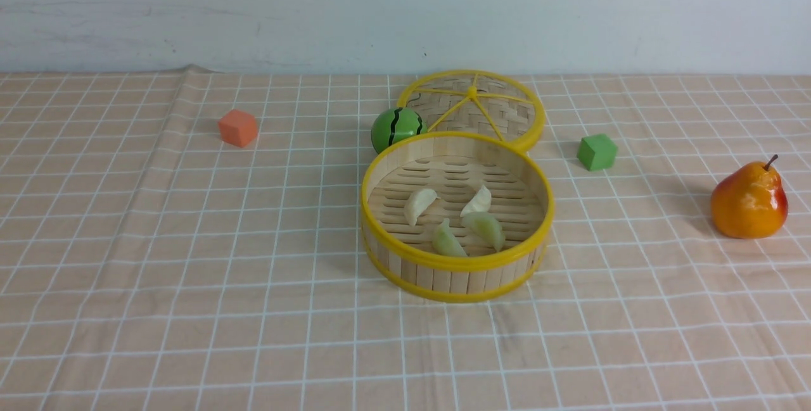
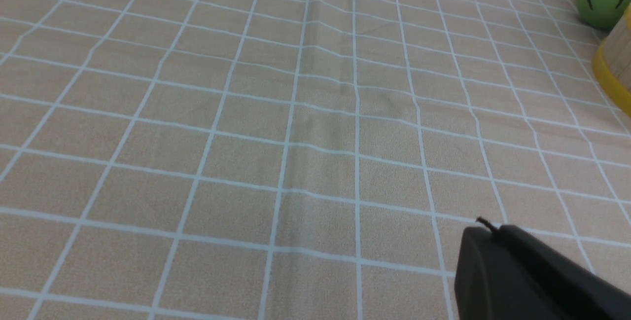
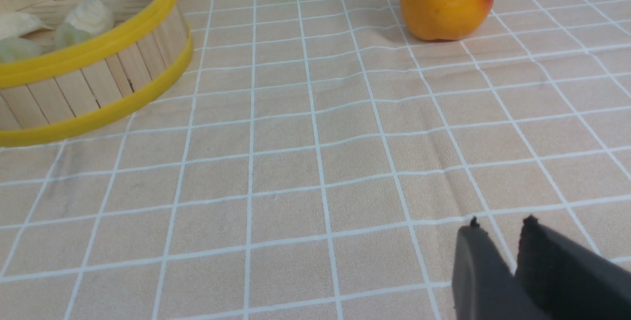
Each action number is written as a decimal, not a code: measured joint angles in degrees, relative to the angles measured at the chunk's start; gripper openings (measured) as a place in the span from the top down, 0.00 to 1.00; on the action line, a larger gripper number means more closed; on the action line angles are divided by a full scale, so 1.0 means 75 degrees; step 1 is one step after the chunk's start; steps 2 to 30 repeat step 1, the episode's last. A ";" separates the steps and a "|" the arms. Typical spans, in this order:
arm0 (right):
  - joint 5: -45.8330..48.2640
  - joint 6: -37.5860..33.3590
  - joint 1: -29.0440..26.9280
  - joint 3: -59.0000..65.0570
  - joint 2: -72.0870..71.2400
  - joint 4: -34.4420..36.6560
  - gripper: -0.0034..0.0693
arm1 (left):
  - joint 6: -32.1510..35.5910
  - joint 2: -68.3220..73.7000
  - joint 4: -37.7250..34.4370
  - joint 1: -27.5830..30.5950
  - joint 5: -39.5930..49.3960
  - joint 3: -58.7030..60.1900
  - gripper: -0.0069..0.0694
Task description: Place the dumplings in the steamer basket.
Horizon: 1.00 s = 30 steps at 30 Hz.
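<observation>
The steamer basket (image 1: pixel 457 264) stands mid-table in the front view. On its slatted floor lie the dumplings: two cream-white ones (image 1: pixel 419 204) (image 1: pixel 477 201) and two pale green ones (image 1: pixel 447 240) (image 1: pixel 486 228). Neither arm shows in the front view. In the left wrist view my left gripper (image 2: pixel 485 229) is shut and empty, low over bare cloth, with the basket's wall (image 2: pixel 613 63) far off at the edge. In the right wrist view my right gripper (image 3: pixel 502 224) stands slightly open with nothing between its fingers, well apart from the basket (image 3: pixel 98 49), where dumplings (image 3: pixel 88 17) show inside.
The flat woven lid (image 1: pixel 472 107) lies behind the basket beside a green striped ball (image 1: pixel 396 127). An orange cube (image 1: pixel 238 127) sits far left, a green cube (image 1: pixel 597 151) right of the basket, and a pear (image 1: pixel 749 202) at the far right. Checked cloth covers the table.
</observation>
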 joint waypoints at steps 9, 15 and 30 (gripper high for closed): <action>0.0000 0.0000 0.0000 0.0000 0.0000 0.0000 0.77 | 0.0000 0.0000 0.0000 0.0000 0.0000 0.0000 0.92; 0.0000 0.0000 0.0000 0.0000 0.0000 0.0000 0.77 | 0.0000 0.0000 0.0000 0.0000 0.0000 0.0000 0.92; 0.0000 0.0000 0.0000 0.0000 0.0000 0.0000 0.77 | 0.0000 0.0000 0.0000 0.0000 0.0000 0.0000 0.92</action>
